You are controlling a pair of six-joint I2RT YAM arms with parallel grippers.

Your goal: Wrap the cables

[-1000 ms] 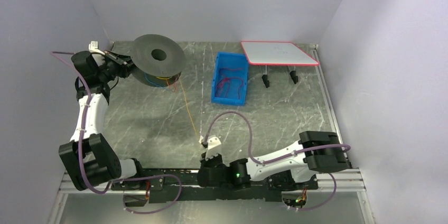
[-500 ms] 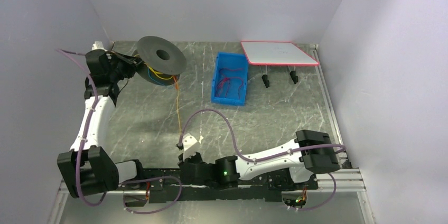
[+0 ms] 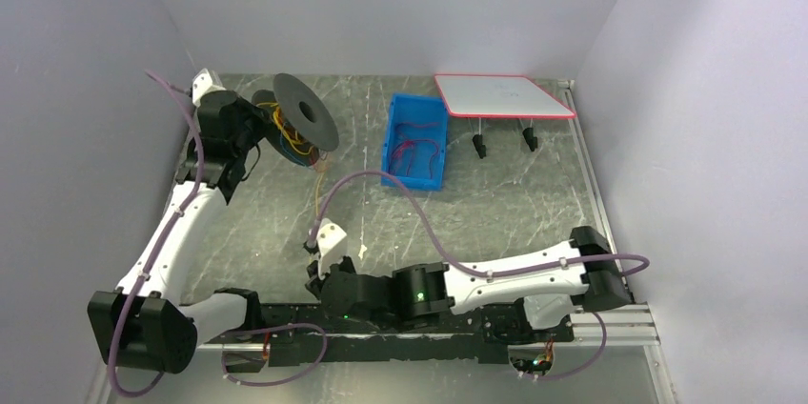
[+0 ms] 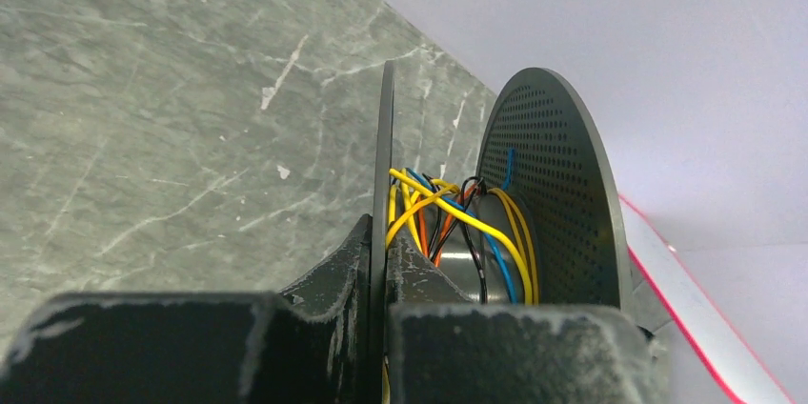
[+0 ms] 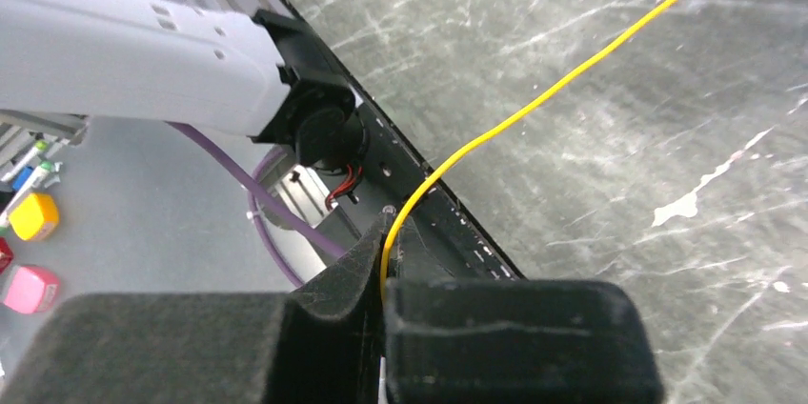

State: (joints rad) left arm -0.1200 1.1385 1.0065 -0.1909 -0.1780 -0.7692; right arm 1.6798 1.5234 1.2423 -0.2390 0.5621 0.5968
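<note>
spool [image 3: 307,114] tipped upright | right gripper [image 3: 312,246] moved left | yellow cable [image 3: 318,196] span seemingly shorter

- The counter [image 3: 534,204] in front of me is a dark grey, stone-look slab streaked with pale veins and scuffs.
- A plain, pale lavender back wall [image 3: 400,4] closes off its far edge.
- The left wall [image 3: 67,90] and the right wall [image 3: 705,137], the same colour, box me in.
- A ribbed aluminium rail [image 3: 634,328] runs along the near edge.
- The light is soft and even, and the shadows are faint.
- Past the near edge I see a lower grey surface [image 5: 143,232].
</note>
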